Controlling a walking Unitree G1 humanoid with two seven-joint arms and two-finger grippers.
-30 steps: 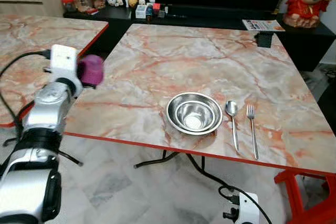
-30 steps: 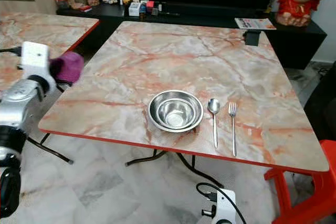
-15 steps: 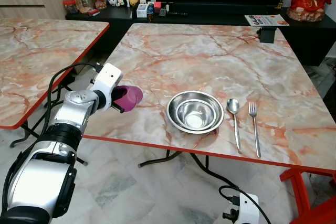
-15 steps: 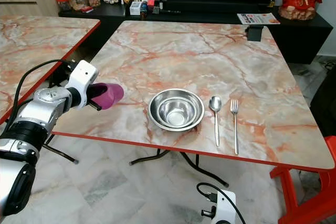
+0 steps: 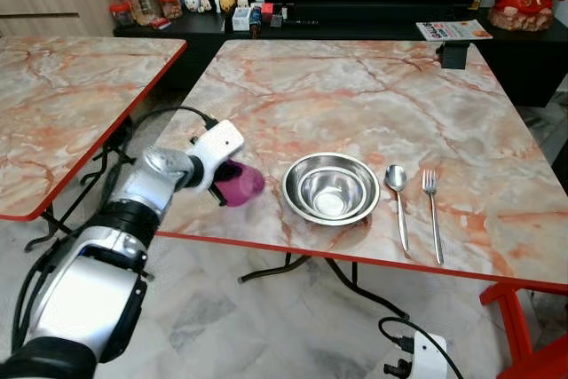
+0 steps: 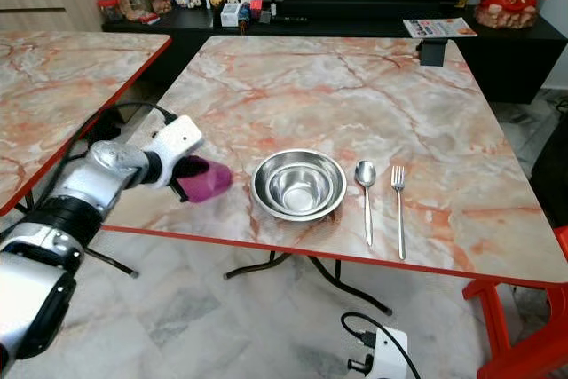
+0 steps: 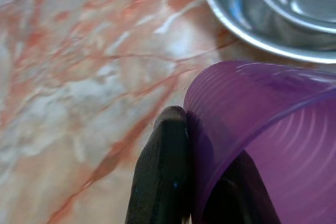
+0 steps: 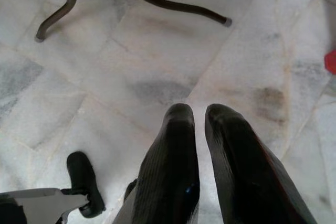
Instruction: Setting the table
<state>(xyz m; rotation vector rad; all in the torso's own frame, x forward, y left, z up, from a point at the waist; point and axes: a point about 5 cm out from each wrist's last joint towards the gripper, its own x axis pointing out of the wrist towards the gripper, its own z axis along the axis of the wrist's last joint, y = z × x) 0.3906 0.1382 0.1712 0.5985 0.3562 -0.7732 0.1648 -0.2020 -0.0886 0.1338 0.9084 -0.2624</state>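
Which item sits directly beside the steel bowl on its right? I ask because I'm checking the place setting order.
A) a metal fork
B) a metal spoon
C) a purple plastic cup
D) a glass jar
B: the metal spoon lies just right of the round stainless steel bowl, the metal fork lies beyond it, and the purple plastic cup, held in the left gripper, is on the bowl's left.

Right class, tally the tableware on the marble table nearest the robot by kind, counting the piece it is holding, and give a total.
Steel bowls, nested: 2
Spoon: 1
Fork: 1
Purple cup, held in the left gripper: 1
Total: 5
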